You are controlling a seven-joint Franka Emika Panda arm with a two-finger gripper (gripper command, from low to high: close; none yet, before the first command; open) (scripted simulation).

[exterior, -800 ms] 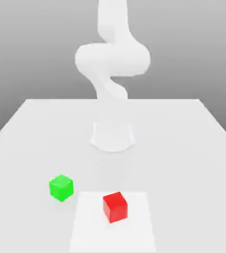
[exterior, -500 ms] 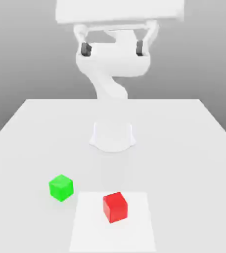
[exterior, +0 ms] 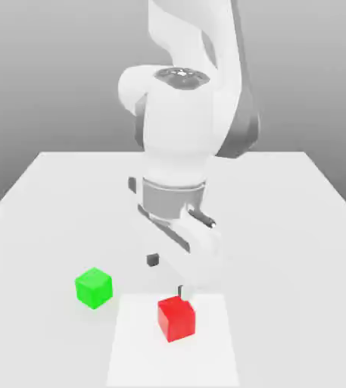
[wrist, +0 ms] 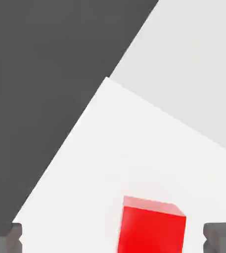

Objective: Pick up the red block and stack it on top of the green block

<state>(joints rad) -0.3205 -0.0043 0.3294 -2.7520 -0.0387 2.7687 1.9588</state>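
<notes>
Red block [exterior: 176,318] sits on a paler square patch [exterior: 134,341] of the bench [exterior: 47,220], just below the end effector [exterior: 168,276] and not touched by it. In the hand view the block [wrist: 153,230] lies between the two dark fingertips [wrist: 3,236], nearer one than the other, with clear gaps on both sides. The end effector is spread wide and holds nothing. Green block [exterior: 94,287] rests on the bench off to the exterior view's left of the end effector, apart from the red block and outside the patch.
</notes>
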